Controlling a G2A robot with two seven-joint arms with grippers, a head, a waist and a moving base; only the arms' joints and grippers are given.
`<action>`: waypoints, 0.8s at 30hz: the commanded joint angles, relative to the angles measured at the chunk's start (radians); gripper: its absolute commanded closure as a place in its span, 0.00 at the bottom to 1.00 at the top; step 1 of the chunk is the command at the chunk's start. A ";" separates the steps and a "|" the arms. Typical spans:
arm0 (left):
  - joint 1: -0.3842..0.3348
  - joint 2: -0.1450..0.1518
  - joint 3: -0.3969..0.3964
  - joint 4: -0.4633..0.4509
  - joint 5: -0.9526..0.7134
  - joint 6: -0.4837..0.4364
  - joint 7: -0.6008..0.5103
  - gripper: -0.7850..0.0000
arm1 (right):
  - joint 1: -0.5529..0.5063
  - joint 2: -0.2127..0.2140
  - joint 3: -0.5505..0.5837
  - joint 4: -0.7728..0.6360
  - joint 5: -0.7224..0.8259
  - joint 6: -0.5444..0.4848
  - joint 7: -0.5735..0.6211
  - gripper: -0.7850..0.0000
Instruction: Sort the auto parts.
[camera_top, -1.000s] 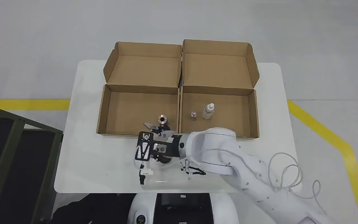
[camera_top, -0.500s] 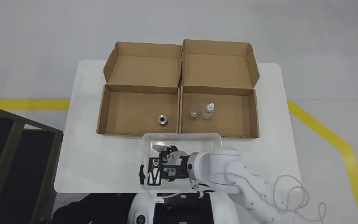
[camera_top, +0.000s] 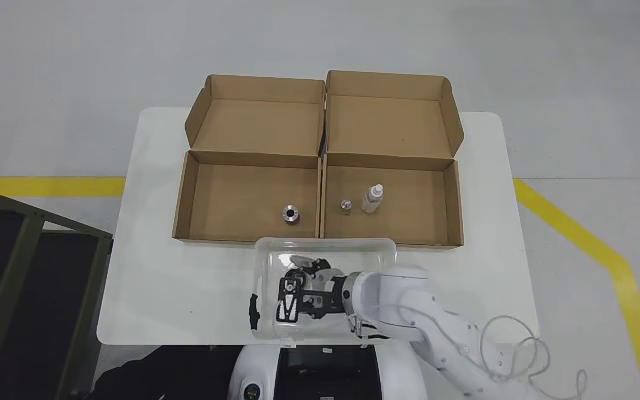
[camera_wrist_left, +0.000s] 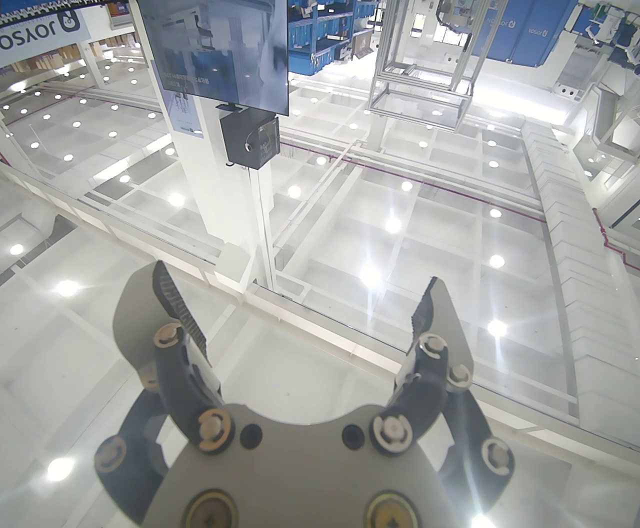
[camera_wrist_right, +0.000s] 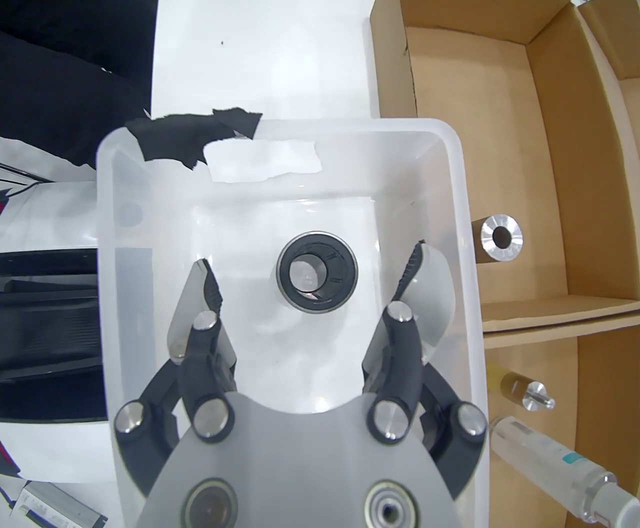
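A black ring-shaped part (camera_wrist_right: 317, 278) with a metal rim lies on the floor of a clear plastic tray (camera_wrist_right: 460, 200) near the table's front edge. My right gripper (camera_wrist_right: 311, 256) hangs open just above it, one finger on each side and neither touching. In the top view the right gripper (camera_top: 290, 300) is over the tray (camera_top: 320, 241). A silver cylinder (camera_wrist_right: 501, 237) (camera_top: 288, 213) stands in the left cardboard box (camera_top: 210, 200). My left gripper (camera_wrist_left: 295, 275) is open, holds nothing and points up at the ceiling.
The right cardboard box (camera_top: 420, 210) holds a small metal part (camera_top: 343, 206) (camera_wrist_right: 530, 392) and a white bottle (camera_top: 372, 197) (camera_wrist_right: 550, 460). Both boxes have their lids folded back. Black tape (camera_wrist_right: 190, 135) sticks to one tray corner. Bare white table lies left of the tray.
The right arm has drawn back from the left box's near edge to above the tray, uncovering it. Over the last half second it kept moving down.
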 joint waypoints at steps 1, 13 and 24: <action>0.000 0.000 0.000 0.000 0.000 0.000 0.000 0.00 | 0.012 -0.003 -0.007 0.021 -0.002 0.005 -0.007 0.20; 0.000 0.000 0.000 0.000 0.000 0.000 0.000 0.00 | 0.083 -0.026 -0.061 0.152 -0.001 0.039 -0.030 0.24; 0.000 0.000 0.000 0.000 0.000 0.000 0.000 0.00 | 0.094 -0.029 -0.070 0.169 0.006 0.030 -0.023 0.54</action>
